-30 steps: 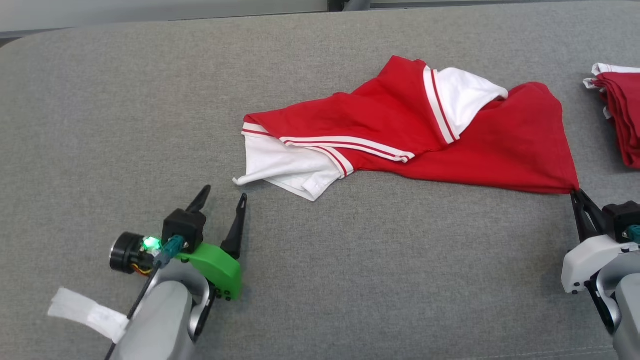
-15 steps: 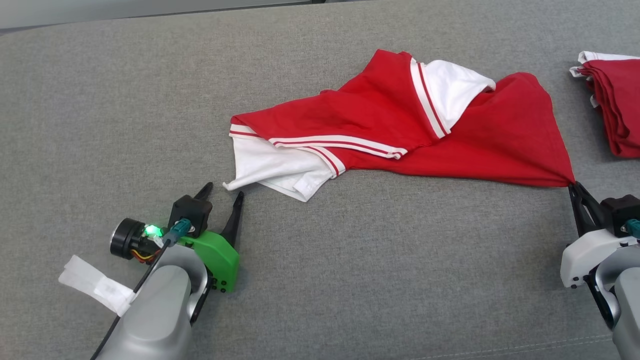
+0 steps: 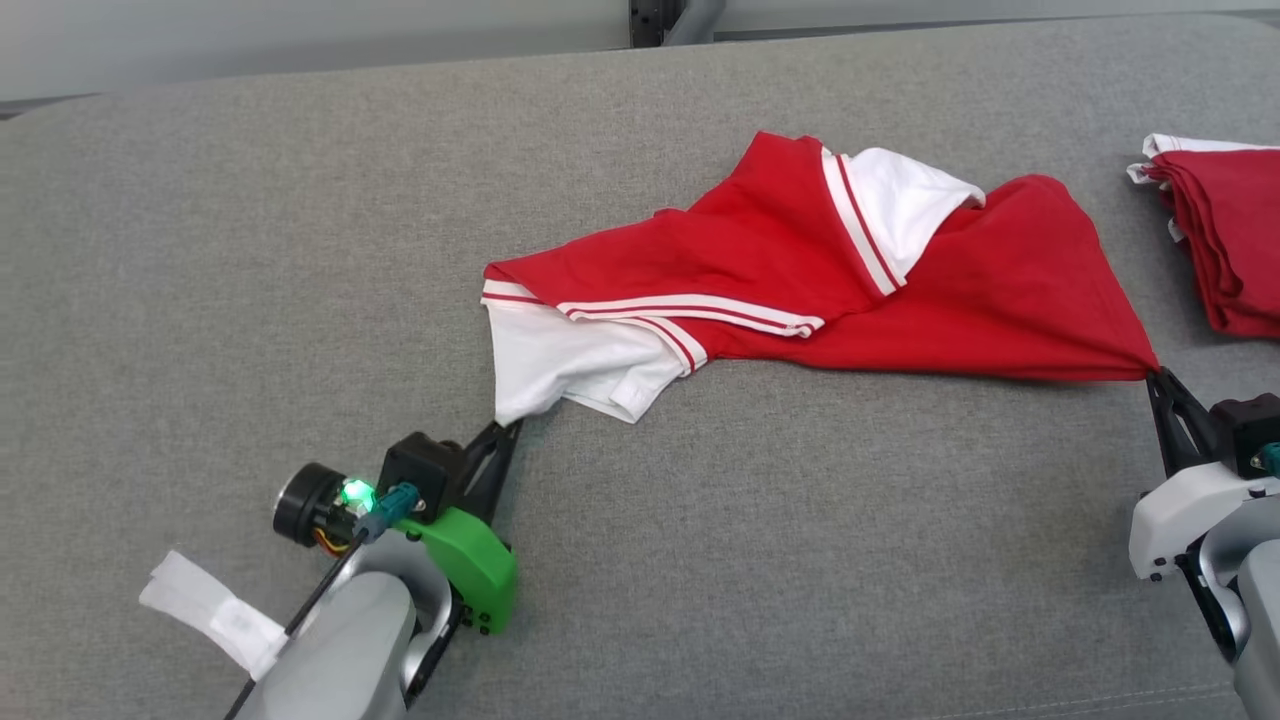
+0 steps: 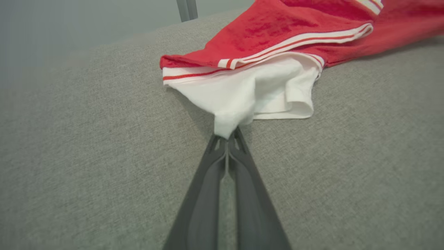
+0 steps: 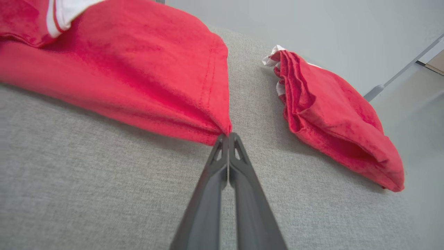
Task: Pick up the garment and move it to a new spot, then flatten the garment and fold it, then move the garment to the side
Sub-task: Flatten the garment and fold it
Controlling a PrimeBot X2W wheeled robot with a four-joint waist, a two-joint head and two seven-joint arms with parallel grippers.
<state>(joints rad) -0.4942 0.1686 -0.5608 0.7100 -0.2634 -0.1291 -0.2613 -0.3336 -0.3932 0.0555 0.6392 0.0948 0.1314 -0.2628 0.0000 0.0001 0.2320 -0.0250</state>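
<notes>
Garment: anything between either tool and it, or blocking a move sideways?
Nothing between them: left tool is shut on the garment at its white corner, right tool at its red corner. A folded red stack lies to its right, apart; a move that way would likely meet it.

Left gripper (image 3: 508,430): dark tapered fingers (image 3: 488,472), green plastic bracket (image 3: 470,565), glowing green LED (image 3: 353,492), white tape tag (image 3: 215,615). Right gripper (image 3: 1157,378): white housing (image 3: 1180,520).
</notes>
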